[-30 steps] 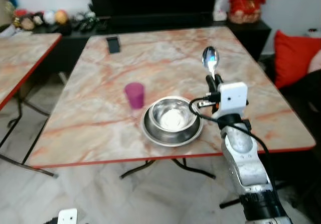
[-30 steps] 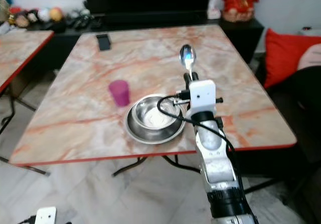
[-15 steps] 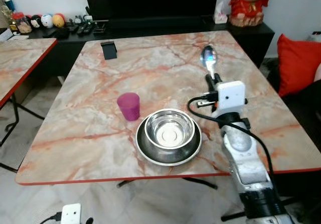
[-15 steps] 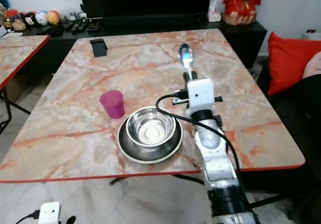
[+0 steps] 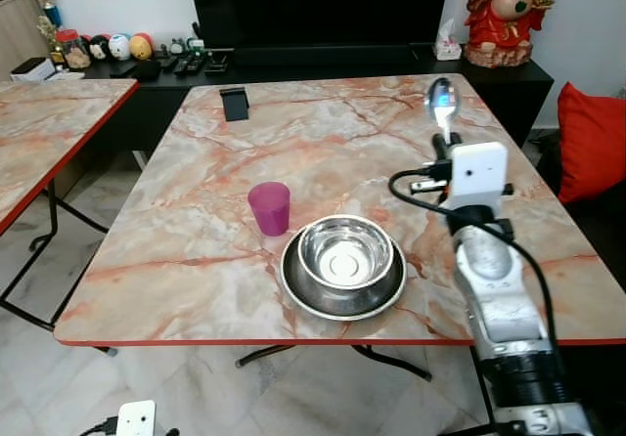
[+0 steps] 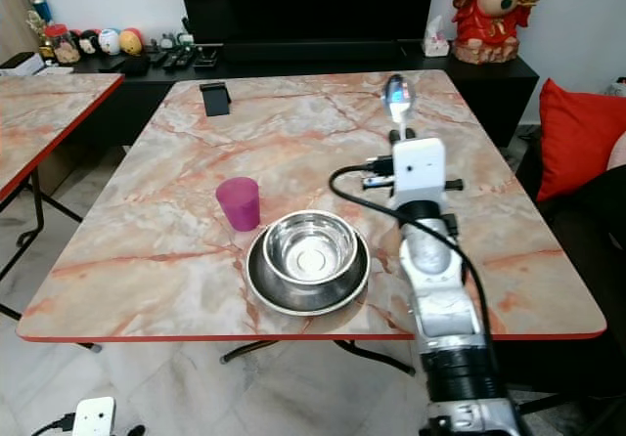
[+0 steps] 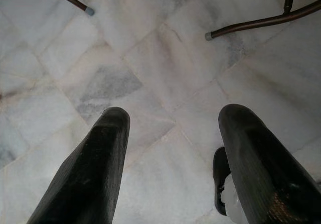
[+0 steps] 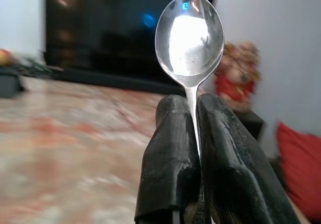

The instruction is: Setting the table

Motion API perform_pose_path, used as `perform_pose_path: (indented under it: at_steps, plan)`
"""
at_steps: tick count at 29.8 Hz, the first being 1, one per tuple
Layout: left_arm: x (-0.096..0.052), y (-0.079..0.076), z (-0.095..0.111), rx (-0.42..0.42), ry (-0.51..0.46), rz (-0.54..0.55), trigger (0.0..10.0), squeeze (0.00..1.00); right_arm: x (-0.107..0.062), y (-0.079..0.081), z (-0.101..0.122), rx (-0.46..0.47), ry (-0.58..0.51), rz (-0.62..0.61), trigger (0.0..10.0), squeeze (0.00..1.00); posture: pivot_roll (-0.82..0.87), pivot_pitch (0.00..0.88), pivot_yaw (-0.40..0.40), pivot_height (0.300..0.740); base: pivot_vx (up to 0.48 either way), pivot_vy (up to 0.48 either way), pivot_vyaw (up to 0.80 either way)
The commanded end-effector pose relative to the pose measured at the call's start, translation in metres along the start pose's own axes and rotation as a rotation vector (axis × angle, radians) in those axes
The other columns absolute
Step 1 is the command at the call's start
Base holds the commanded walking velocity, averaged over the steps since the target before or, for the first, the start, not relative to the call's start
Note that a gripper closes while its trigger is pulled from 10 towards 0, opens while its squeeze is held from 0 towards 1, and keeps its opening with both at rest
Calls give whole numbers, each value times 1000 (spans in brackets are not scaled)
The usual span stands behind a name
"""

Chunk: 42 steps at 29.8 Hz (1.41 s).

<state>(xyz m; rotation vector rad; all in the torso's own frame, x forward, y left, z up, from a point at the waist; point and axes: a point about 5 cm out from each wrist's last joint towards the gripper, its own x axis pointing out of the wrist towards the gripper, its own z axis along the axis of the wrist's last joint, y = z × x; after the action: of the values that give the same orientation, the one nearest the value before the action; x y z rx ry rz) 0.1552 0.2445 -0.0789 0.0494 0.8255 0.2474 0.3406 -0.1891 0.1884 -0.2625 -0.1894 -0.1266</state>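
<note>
Right hand (image 8: 193,108) raised over the marble table (image 5: 196,250), fingers clamped on the handle of a spoon (image 5: 441,98) held upright, bowl uppermost; steel bowl (image 5: 344,252) seated in a steel plate (image 5: 293,289) near the table's front edge, just left of the arm; purple cup (image 5: 269,208) beside them. Left hand (image 7: 173,148) hanging idle over the tiled floor (image 7: 160,63), fingers spread apart, gripping nothing.
</note>
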Motion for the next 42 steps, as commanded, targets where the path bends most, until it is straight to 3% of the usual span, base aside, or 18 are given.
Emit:
perform_pose_path:
  at_steps: [1, 10, 24, 30, 35, 42]
  plan:
    - [-1, 4, -4, 2, 22, 14, 10000, 0, 4, -9, -2, 25, 31, -41, 10000, 0, -120, 0, 73, 732, 0, 0, 0]
    - [-1, 3, -2, -1, 14, 13, 10000, 0, 1, -3, -6, 25, 65, -32, 10000, 0, -113, 0, 71, 732, 0, 450, 0]
    - [-1, 2, 1, 5, -19, -1, 10000, 0, 2, -2, -8, 33, 79, -35, 10000, 0, -117, 0, 70, 732, 0, 0, 0]
    - [0, -1, 2, 4, -19, -6, 10000, 0, 4, -7, -9, 20, 84, -40, 10000, 0, -118, 0, 68, 732, 0, 0, 0]
    - [0, 0, 3, 3, -22, -6, 10000, 0, 11, -25, -8, 41, 97, -75, 10000, 0, -124, 0, 69, 732, 0, 0, 0]
    - [1, -1, 4, 6, -23, -4, 10000, 0, 14, -25, -18, 62, 174, -21, 10000, 0, -125, 0, 67, 732, 0, 0, 0]
